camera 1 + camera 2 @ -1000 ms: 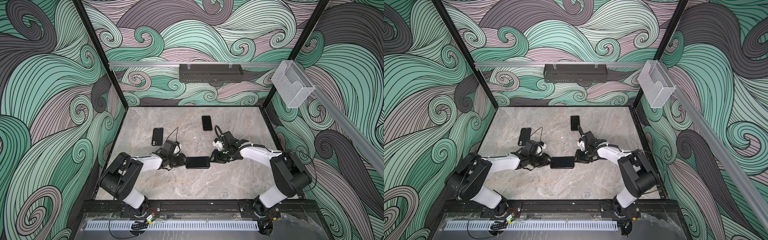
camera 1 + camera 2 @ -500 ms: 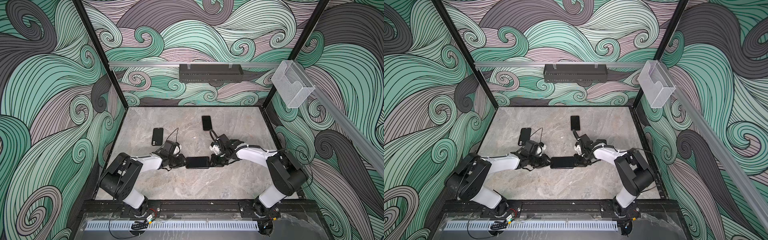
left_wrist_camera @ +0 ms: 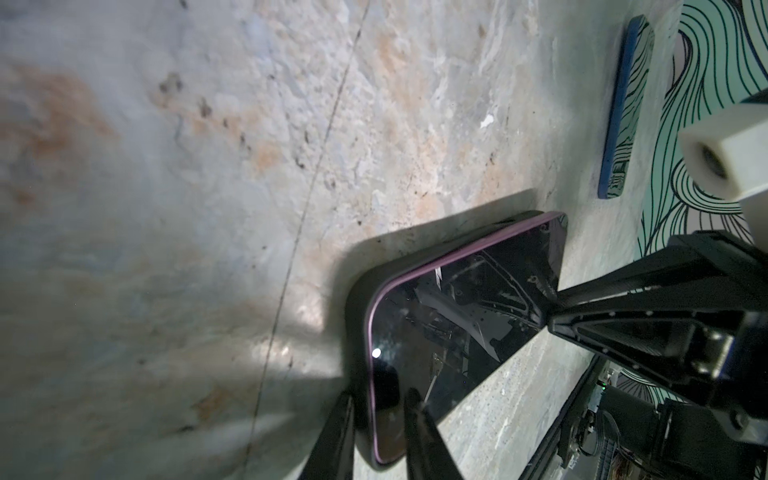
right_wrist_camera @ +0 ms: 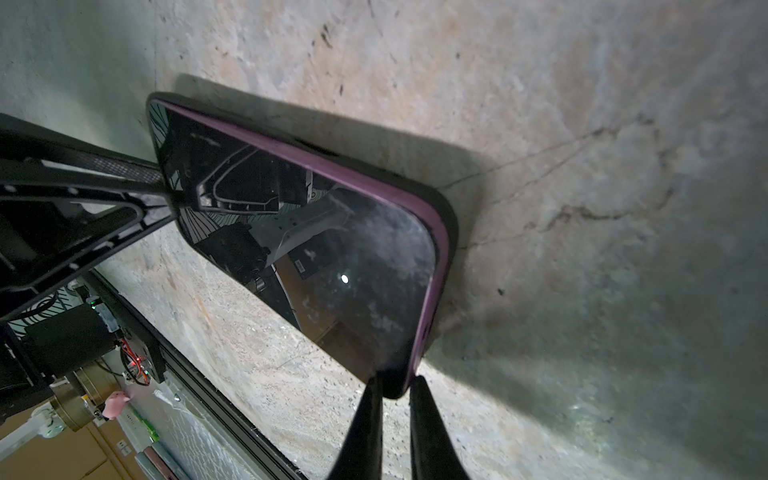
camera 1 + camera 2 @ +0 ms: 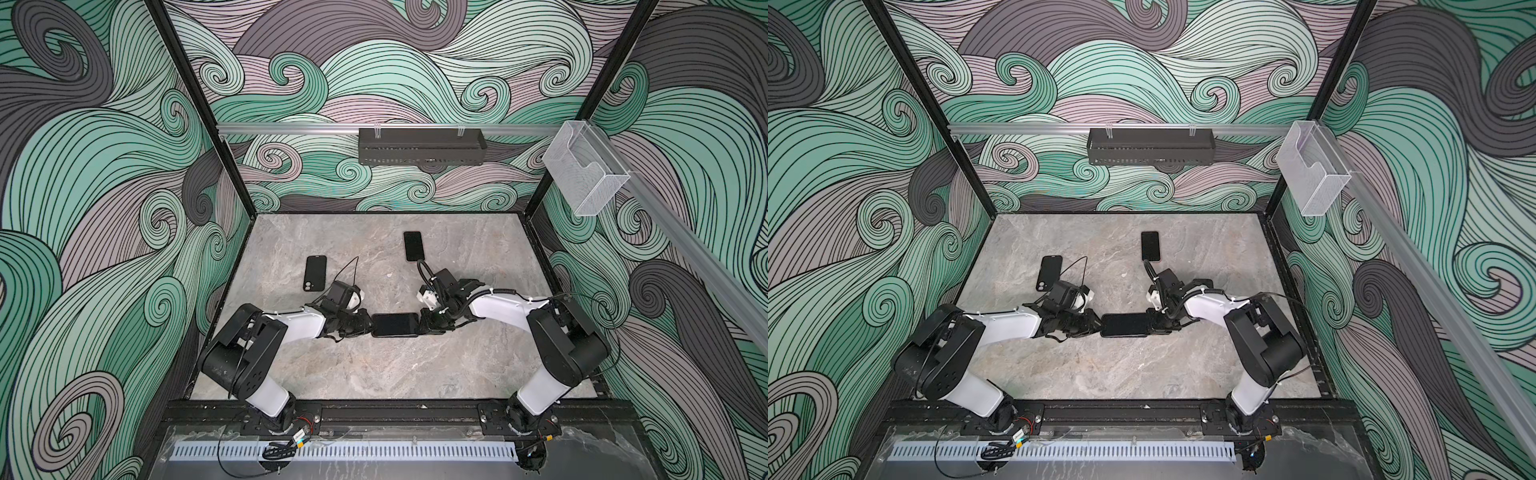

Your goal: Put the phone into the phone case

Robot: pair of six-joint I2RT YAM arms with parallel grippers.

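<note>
A dark-screened phone (image 5: 395, 325) (image 5: 1124, 325) with a purple rim lies crosswise at mid-table, sitting in a black phone case whose rim shows around it (image 3: 356, 303) (image 4: 452, 224). The far long edge of the phone stands slightly proud of the case. My left gripper (image 5: 368, 326) (image 3: 379, 395) is shut on the phone's left end, one finger on the screen and one outside the case. At the other end, the right gripper (image 5: 422, 326) (image 4: 397, 376) pinches a corner of the phone.
A black handset, back up (image 5: 314, 272), lies behind the left arm. Another dark phone (image 5: 414, 246), blue-edged in the left wrist view (image 3: 625, 112), lies behind the right arm. A black tray (image 5: 422, 145) and a clear holder (image 5: 584, 170) hang on the walls.
The right gripper moved slightly toward me at the phone's right end and closed on its corner. The left gripper's fingers narrowed onto the left end. The phone stayed in place.
</note>
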